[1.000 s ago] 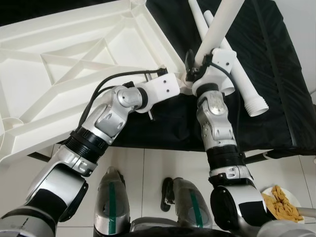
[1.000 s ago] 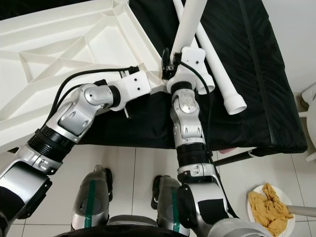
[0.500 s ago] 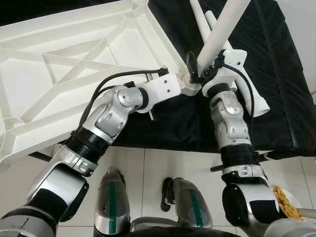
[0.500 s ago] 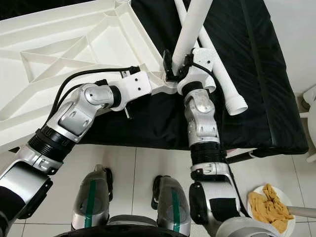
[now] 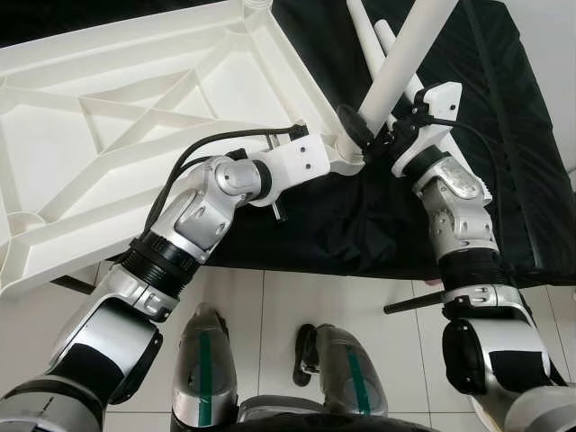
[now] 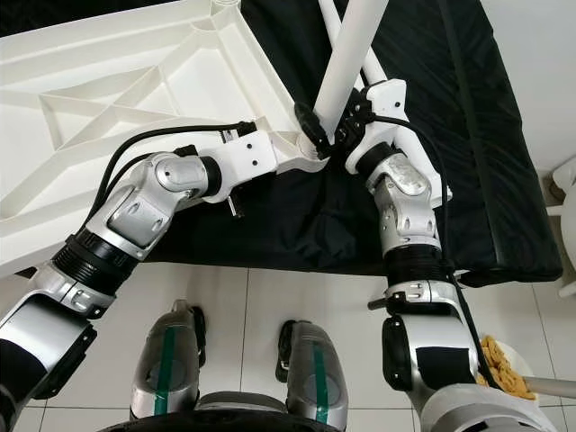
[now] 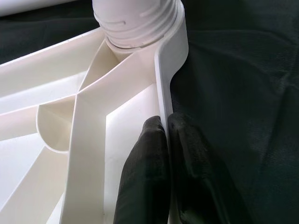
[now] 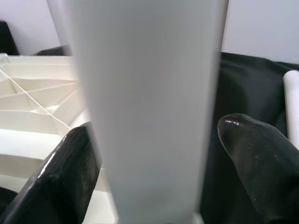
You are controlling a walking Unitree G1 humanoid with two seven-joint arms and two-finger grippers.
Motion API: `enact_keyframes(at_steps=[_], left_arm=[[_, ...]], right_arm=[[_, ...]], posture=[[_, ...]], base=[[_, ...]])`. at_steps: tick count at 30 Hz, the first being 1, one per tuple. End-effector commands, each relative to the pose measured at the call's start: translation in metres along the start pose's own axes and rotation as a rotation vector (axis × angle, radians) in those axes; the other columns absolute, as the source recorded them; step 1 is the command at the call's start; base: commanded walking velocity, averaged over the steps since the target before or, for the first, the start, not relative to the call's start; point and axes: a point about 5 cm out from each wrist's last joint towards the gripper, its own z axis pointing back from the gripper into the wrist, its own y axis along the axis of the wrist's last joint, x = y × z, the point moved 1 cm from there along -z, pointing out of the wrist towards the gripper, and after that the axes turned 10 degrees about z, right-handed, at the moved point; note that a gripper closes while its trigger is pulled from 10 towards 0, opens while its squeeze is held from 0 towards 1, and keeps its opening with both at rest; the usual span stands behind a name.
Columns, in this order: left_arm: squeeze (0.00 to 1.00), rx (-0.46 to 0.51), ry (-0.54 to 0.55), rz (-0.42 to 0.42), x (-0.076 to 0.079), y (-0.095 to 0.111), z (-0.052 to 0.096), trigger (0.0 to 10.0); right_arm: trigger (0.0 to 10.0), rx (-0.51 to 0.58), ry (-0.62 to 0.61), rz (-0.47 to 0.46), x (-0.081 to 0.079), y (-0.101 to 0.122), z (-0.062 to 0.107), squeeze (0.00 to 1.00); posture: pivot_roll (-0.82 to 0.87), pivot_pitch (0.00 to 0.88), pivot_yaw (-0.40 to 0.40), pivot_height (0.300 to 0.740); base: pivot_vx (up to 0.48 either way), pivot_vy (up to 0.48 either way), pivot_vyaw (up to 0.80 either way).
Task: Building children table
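So the whole thing hinges on how the table leg (image 5: 402, 61) lines up with the corner socket (image 7: 135, 21) of the upside-down white tabletop (image 5: 135, 117). The leg's long axis runs up and away from the robot, leaning off toward its right, with the threaded bottom end sitting right in that socket at the tabletop's near right corner. The right gripper (image 5: 382, 135) is the one on it: its two black fingers (image 8: 70, 172) sit either side of the leg just above the socket, one pad against it, the other with a sliver of gap in the wrist view, so I'd call it a loose hold rather than a hard clamp. The left gripper (image 7: 166, 154) is pinched closed on the tabletop's rim just beside the socket, bracing it. The tabletop lies partly over a black cloth (image 5: 504, 135), where two more spare legs (image 5: 450, 171) lie. My guess is the leg needs straightening upright before turning it in, otherwise the threads could cross.
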Motion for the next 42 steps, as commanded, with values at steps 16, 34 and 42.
enact_keyframes(at_steps=[16,34,42], left_arm=[[0.00,0.026,-0.025,-0.054,0.0049,0.0075,-0.0016,10.0],[0.00,0.024,-0.023,-0.051,0.0037,0.0071,-0.0009,10.0],[0.00,0.024,-0.020,-0.050,0.0025,0.0080,-0.0004,10.0]], right_arm=[[10.0,-0.023,0.130,-0.007,0.0103,-0.0053,0.0049,0.00],[0.0,-0.017,0.168,-0.058,0.0085,-0.0091,0.0064,0.00],[0.0,-0.016,0.176,-0.058,0.0075,-0.0096,0.0075,0.00]], posture=[[0.06,0.003,-0.062,0.740],[0.06,0.016,-0.061,0.740],[0.06,0.028,-0.063,0.740]], base=[[0.000,0.000,0.00],[0.000,0.000,0.00],[0.000,0.000,0.00]])
